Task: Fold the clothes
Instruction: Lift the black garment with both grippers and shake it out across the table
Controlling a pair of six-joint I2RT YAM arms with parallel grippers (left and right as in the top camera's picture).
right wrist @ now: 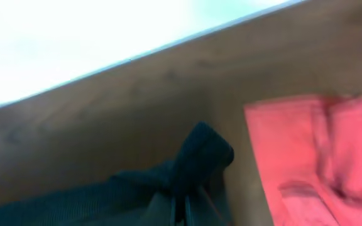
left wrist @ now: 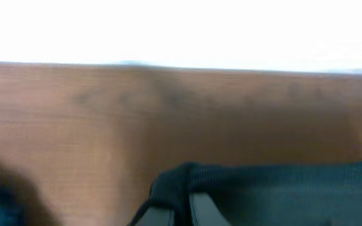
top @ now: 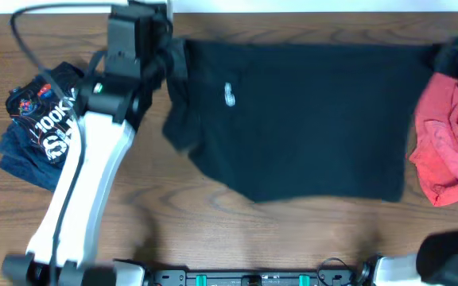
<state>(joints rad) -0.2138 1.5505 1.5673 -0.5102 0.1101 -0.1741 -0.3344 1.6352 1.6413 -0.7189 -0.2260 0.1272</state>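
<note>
A black tee (top: 308,119) with a small white logo mark (top: 229,95) is held up in the air, stretched between my grippers over the table. My left gripper (top: 172,57) is shut on its far left corner; in the left wrist view the fingers (left wrist: 206,212) pinch a bunched edge of the black tee (left wrist: 175,182). My right gripper (top: 456,59) is shut on the far right corner, where the black tee (right wrist: 200,157) bunches above the closed fingertips (right wrist: 197,210). Both held corners are in the air near the table's far edge.
A crumpled navy "100KM" tee (top: 42,127) lies at the left, beside my left arm. A red tee (top: 448,151) is heaped at the right edge and shows just right of my right gripper as the red tee (right wrist: 307,157). The wooden table (top: 173,230) ends close behind the held corners.
</note>
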